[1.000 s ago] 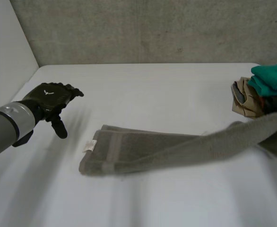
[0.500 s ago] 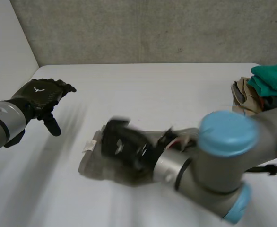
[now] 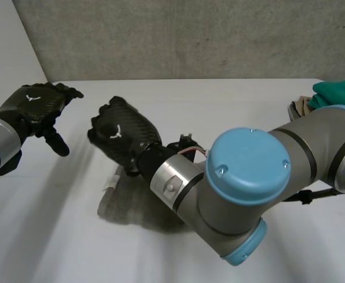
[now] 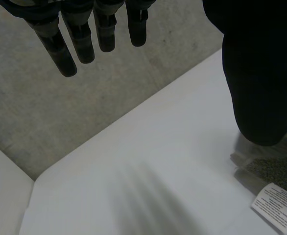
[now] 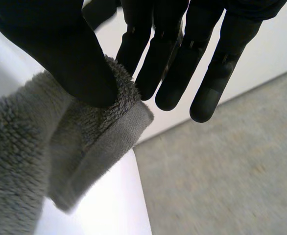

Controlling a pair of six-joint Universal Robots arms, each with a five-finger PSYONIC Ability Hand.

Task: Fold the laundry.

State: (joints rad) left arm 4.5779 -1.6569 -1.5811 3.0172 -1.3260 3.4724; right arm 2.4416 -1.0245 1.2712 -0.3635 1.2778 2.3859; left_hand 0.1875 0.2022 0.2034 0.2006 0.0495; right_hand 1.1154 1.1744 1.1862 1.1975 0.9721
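Grey towel (image 5: 92, 134) between right thumb (image 5: 67, 54), fingers (image 5: 170, 81)

The towel (image 3: 124, 204) lies on the counter (image 3: 231, 106) near its front middle. The right robot hand (image 3: 122, 137) is above the towel's left end, with an edge of it caught between thumb and fingers (image 5: 175, 73). The left robot hand (image 3: 34, 106) hangs over the counter's left side, apart from the towel, and a pile of clothes (image 3: 332, 94) sits at the far right, before the wall (image 3: 190, 35).

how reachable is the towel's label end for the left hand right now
Probably yes: the left hand hovers open with bare table between it and the label. The right hand, pinching the towel, hangs just above that end and may crowd it.
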